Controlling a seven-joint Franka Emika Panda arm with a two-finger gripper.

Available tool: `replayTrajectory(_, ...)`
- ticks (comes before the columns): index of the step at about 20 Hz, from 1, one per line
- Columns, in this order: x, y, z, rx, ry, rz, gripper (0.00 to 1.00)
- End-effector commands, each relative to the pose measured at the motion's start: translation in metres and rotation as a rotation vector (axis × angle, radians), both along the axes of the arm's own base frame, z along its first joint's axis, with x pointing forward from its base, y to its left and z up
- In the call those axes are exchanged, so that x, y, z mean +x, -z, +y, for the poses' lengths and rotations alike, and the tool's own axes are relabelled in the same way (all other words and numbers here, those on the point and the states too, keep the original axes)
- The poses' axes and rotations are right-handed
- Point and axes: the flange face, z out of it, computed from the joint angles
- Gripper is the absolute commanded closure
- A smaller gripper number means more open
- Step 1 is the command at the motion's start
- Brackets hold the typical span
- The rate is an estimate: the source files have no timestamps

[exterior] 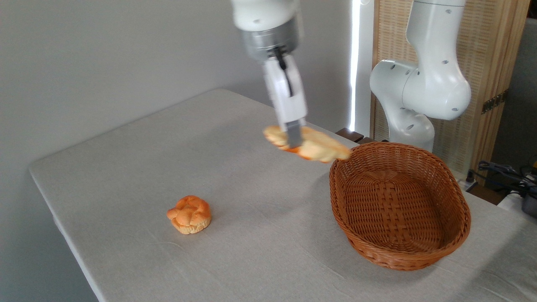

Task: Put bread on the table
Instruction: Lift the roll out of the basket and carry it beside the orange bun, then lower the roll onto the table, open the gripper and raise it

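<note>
The long pale-yellow braided bread [319, 146] hangs in the air, level with the basket's rim and just left of it, above the table [168, 142]. My gripper [294, 138] is shut on the loaf near its left end, fingers pointing down from above. The loaf's right tip reaches toward the basket's far-left rim. The picture of the gripper and bread is slightly blurred by motion.
The brown oval wicker basket [444, 247] stands at the right, with nothing inside. A small round orange knotted bun [189, 214] lies on the cloth at the front left. The arm's white base [419, 96] rises behind the basket.
</note>
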Motion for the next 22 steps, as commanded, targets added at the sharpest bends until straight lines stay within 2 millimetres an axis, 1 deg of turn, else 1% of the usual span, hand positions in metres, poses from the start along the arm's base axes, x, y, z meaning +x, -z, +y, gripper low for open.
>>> replayTrajectory(1,0.076,0.006,-0.048,-0.022,-0.237,-0.028,0.69)
replayTrajectory(2,0.086,0.012,-0.065,-0.014,-0.288,-0.054,0.68)
replayTrajectory(4,0.103,0.022,-0.088,-0.001,-0.363,-0.1,0.67)
replayTrajectory(5,0.106,0.022,-0.091,-0.004,-0.39,-0.121,0.66)
replayTrajectory(7,0.111,0.019,-0.09,-0.016,-0.416,-0.151,0.61)
replayTrajectory(8,0.111,0.018,-0.09,-0.017,-0.418,-0.157,0.54)
replayTrajectory(9,0.111,0.02,-0.09,-0.015,-0.415,-0.155,0.38)
replayTrajectory(10,0.111,0.021,-0.09,-0.013,-0.414,-0.154,0.11)
replayTrajectory(11,0.111,0.021,-0.09,-0.012,-0.412,-0.155,0.0)
replayTrajectory(22,0.11,0.02,-0.089,-0.011,-0.403,-0.156,0.0)
